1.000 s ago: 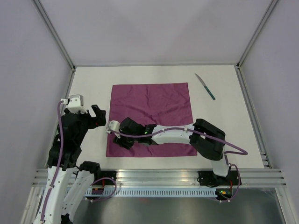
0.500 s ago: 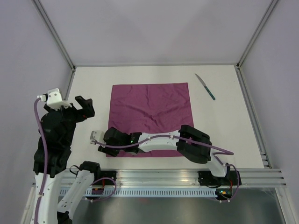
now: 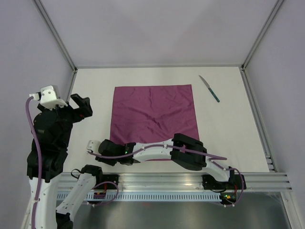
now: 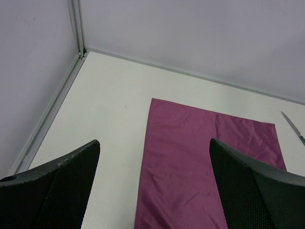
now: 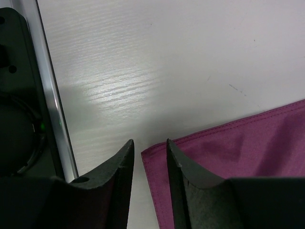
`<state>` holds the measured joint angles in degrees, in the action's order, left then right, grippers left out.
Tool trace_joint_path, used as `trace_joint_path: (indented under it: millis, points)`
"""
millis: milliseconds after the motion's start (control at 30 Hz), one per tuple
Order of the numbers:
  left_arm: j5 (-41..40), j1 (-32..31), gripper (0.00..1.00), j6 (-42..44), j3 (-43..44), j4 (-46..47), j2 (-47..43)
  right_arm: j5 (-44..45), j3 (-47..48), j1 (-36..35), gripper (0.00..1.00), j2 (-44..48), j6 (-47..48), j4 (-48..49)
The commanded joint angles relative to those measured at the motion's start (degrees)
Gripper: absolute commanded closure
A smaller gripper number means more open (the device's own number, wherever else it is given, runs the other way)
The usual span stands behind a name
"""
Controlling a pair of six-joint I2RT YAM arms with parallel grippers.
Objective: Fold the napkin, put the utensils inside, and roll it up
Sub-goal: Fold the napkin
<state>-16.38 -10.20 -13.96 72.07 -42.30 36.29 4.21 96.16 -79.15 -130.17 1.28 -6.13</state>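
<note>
Right gripper [image 5: 148, 143]: jaws narrowly apart, napkin [image 5: 228, 152] corner between tips, likely for folding | left gripper [image 4: 153, 142]: wide apart, idle.

A white table [image 3: 90, 83] is seen boxed in by pale lilac walls [image 3: 157, 28], slim metal strips [image 3: 260, 33] are run up the corners, and a ribbed aluminium rail [image 3: 157, 180] is laid across the near edge, with what may be a slotted cable duct [image 3: 167, 196] below.
</note>
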Motion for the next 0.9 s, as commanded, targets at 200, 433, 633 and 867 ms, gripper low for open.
trace_joint_path:
  millis: [200,433,633,867]
  points:
    - [-0.23,0.26,0.00,1.83,1.31,-1.64,0.80,7.74,6.32,-1.35,0.56,-4.21,-1.10,-4.06]
    - [-0.05,0.26,0.00,1.83,0.61,-1.55,1.06,10.20,8.87,-1.27,0.54,-5.62,-1.10,-6.08]
    - [0.12,0.18,0.00,1.83,0.52,-1.64,1.32,11.96,11.33,-1.44,0.54,-5.36,-0.84,-7.84]
    - [0.56,0.26,0.00,1.12,-0.09,-1.64,2.20,13.11,12.65,-1.70,0.47,-5.09,-0.49,-10.30]
